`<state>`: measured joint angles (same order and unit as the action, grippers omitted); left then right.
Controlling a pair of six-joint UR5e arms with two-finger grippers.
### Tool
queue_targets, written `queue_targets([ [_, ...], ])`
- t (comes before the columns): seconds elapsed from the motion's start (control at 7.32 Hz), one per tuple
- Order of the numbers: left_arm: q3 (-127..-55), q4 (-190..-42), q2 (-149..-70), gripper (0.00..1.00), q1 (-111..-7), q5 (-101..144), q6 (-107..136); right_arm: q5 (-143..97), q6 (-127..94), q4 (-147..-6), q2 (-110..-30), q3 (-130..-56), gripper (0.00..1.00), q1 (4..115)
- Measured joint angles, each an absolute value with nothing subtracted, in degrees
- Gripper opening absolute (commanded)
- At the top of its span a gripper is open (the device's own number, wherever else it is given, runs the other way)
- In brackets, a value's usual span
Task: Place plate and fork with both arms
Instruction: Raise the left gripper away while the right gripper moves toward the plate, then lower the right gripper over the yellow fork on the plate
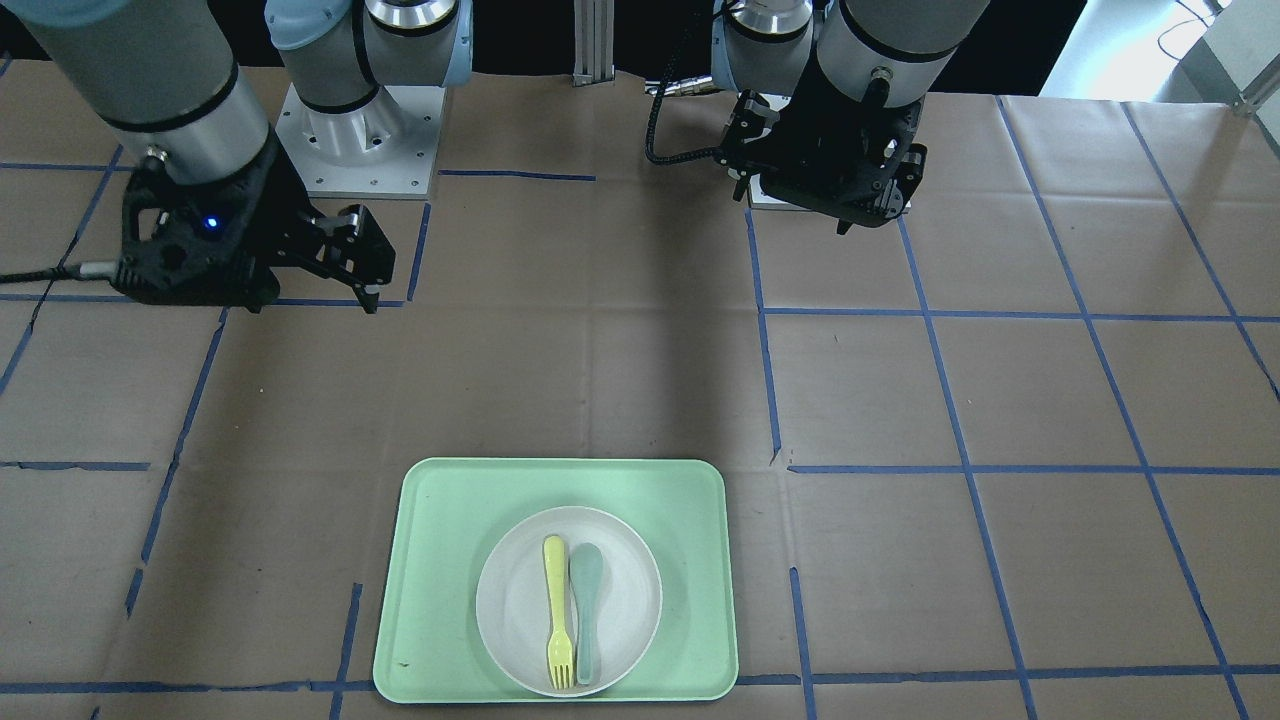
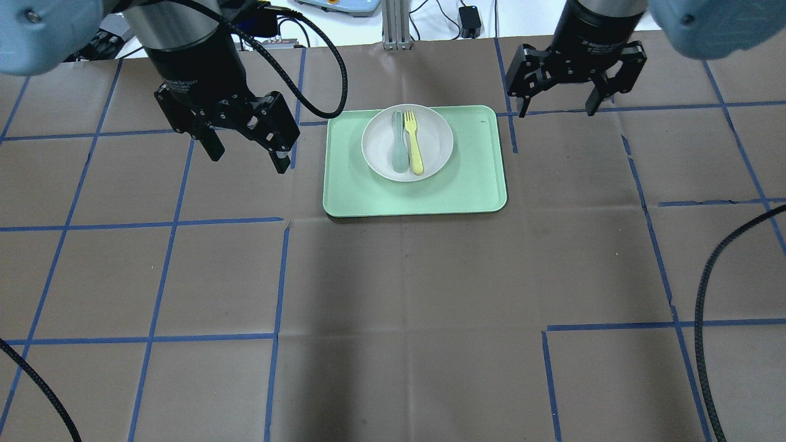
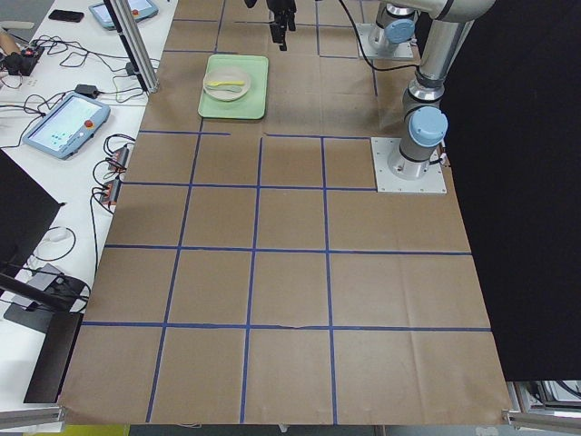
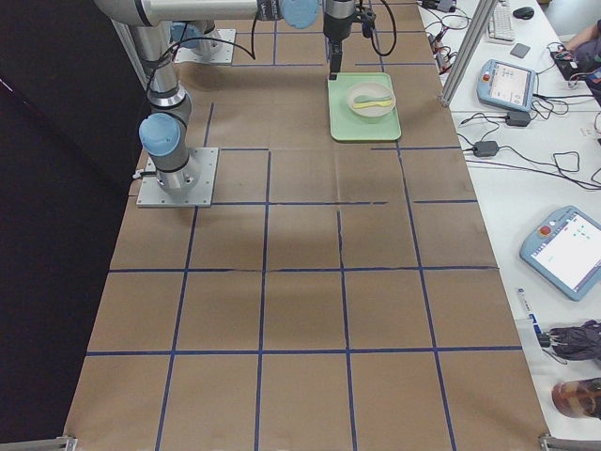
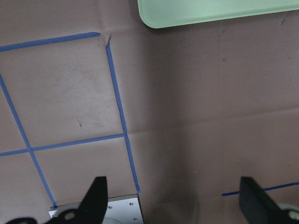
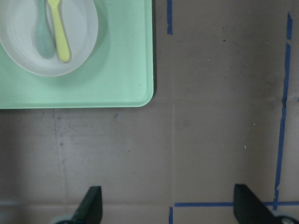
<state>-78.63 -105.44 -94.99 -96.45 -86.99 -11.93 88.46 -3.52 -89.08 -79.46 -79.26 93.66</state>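
The off-white plate (image 2: 435,142) sits on the mint-green tray (image 2: 473,184), at its far middle. The pale-yellow fork (image 2: 414,141) lies in the plate beside a grey-green spoon (image 2: 399,144). My left gripper (image 2: 249,156) hangs open and empty over the table, left of the tray. My right gripper (image 2: 557,110) hangs open and empty, right of the tray's far corner. In the right wrist view the plate (image 6: 81,28) and fork (image 6: 60,32) show at top left, with the right gripper (image 6: 170,207) open. The left wrist view shows the open left gripper (image 5: 175,205) and only a tray corner (image 5: 210,11).
Brown paper with blue tape lines covers the table (image 2: 393,307). The arms' base plates (image 1: 360,140) stand at the robot's edge. Black cables (image 2: 712,288) hang at the overhead view's right and left. Teach pendants and wires (image 4: 563,244) lie on the white bench past the far edge.
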Motion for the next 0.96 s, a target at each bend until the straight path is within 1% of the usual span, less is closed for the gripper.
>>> queue_targets([
  [0.27, -80.2, -100.9, -93.7, 1.00, -96.3, -87.1, -12.3, 89.0, -6.1, -90.2, -69.6, -70.3, 1.00, 97.9],
  [0.55, -81.4, -99.7, -91.9, 1.00, -94.5, -87.1, -12.0, 89.3, -9.9, -90.4, -60.4, -61.6, 1.00, 101.2],
  [0.68, -82.2, -99.6, -90.9, 1.00, -93.5, -87.1, -11.9, 89.3, -11.4, -90.7, -56.7, -59.0, 1.00, 102.5],
  [0.96, -84.3, -99.6, -89.6, 1.00, -92.9, -87.0, -12.0, 89.4, -12.3, -92.7, -52.4, -57.4, 1.00, 103.5],
])
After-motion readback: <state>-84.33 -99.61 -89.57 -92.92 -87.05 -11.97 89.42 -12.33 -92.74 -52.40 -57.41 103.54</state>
